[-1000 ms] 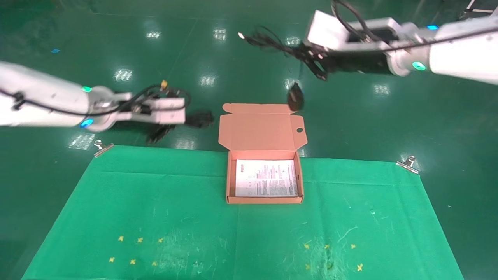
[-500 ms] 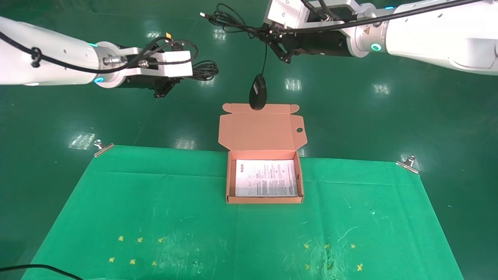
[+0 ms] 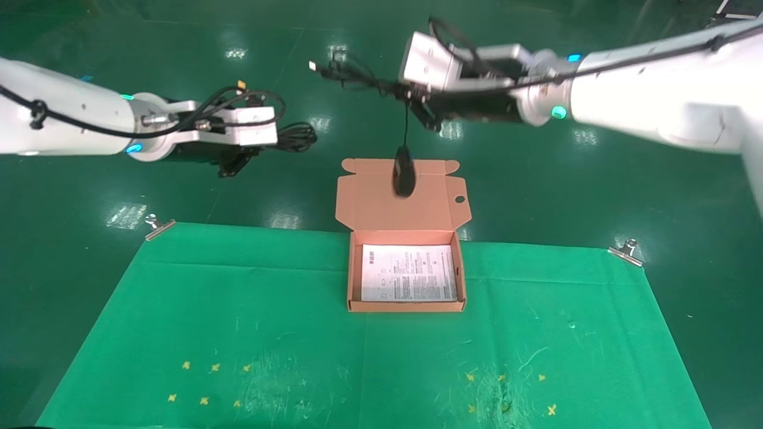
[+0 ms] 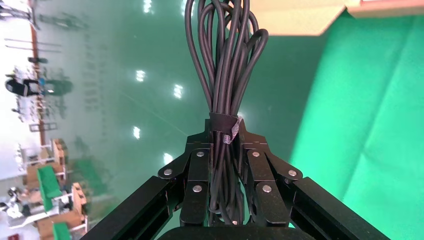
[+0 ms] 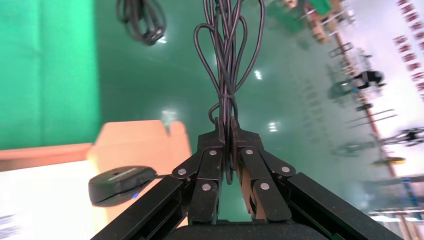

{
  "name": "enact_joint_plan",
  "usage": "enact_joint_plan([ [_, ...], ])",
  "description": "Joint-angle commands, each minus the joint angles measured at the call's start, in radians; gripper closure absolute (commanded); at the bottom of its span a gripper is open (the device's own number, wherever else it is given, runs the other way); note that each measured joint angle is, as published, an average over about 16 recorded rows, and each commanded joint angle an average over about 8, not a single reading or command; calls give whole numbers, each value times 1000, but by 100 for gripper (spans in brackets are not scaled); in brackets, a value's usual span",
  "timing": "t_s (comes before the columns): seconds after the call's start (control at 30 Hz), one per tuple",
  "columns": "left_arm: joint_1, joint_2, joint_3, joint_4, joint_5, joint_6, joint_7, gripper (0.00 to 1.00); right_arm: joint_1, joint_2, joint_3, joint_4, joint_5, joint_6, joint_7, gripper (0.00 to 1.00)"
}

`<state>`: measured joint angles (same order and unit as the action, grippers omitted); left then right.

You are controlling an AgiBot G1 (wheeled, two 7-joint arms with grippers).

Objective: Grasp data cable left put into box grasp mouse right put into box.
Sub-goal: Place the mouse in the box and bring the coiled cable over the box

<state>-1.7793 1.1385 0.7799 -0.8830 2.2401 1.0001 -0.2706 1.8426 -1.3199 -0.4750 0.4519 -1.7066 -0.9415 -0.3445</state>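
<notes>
The open salmon-orange box (image 3: 405,307) sits at the far middle of the green cloth, its lid (image 3: 399,202) laid back and a white printed sheet (image 3: 409,273) inside. My left gripper (image 3: 275,142) hovers left of the lid, shut on the strapped black data cable (image 3: 298,136), whose loops stick out past the fingers (image 4: 222,65). My right gripper (image 3: 411,100) is high behind the box, shut on the thin mouse cord bundle (image 5: 227,50). The mouse (image 3: 403,173) dangles on its cord over the lid, blue light showing (image 5: 120,184).
The green cloth (image 3: 238,322) is held by metal clips at its far corners (image 3: 158,226) (image 3: 625,250). Yellow marks (image 3: 202,381) dot its near part. Glossy green floor (image 3: 596,190) lies beyond the table.
The right arm has swung left, so the hanging mouse now sits over the lid. The left arm rose with the cable, then sank slightly.
</notes>
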Motion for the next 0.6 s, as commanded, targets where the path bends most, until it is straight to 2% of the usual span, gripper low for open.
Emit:
enact_joint_plan([
  [0.03,7,-14,2,-19,7,18,-18,100,-11,-5,-3,-11,0,-5,-11,100],
  [0.3,29,-61,16,-114,67,96,-118,100,-60,-36,-44,-50,5,21,-3,100],
  [0.6,36,-87,33,-202,139,178,-216,100,-130,-47,-150,-28,40,68,31,100],
])
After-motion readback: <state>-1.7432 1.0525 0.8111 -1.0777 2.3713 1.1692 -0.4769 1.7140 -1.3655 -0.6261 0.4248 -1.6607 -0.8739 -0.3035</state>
